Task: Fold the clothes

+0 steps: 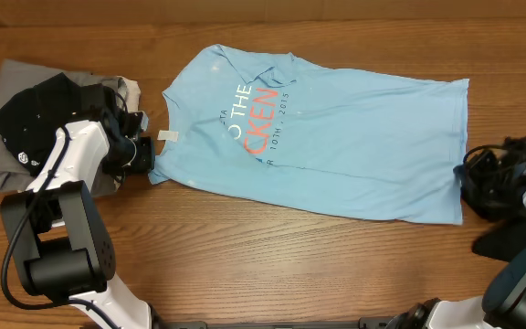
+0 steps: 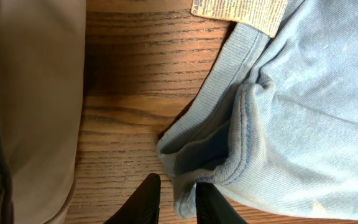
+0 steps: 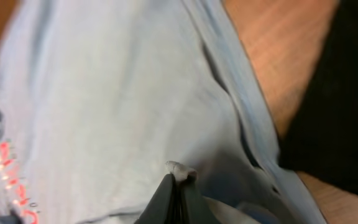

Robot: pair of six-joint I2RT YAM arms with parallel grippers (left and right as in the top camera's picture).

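As the left end effector [image 2: 176, 190] stood part open around its edge and the right end effector [image 3: 178, 177] pinched it, the light-blue printed T-shirt [image 1: 354, 146] looked limp and light, best taken at hems.

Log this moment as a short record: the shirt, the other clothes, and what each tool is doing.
garment: light-blue T-shirt, lying flat on the table, print up
other clothes: pile of grey, black and beige garments at the table's left, apart from the shirt
left tool: at the shirt's neck end, fingers close on either side of a fold of its edge, not yet gripping it
right tool: shut, pinching a small tuck of fabric at the shirt's hem end
stage: shirt not yet lifted
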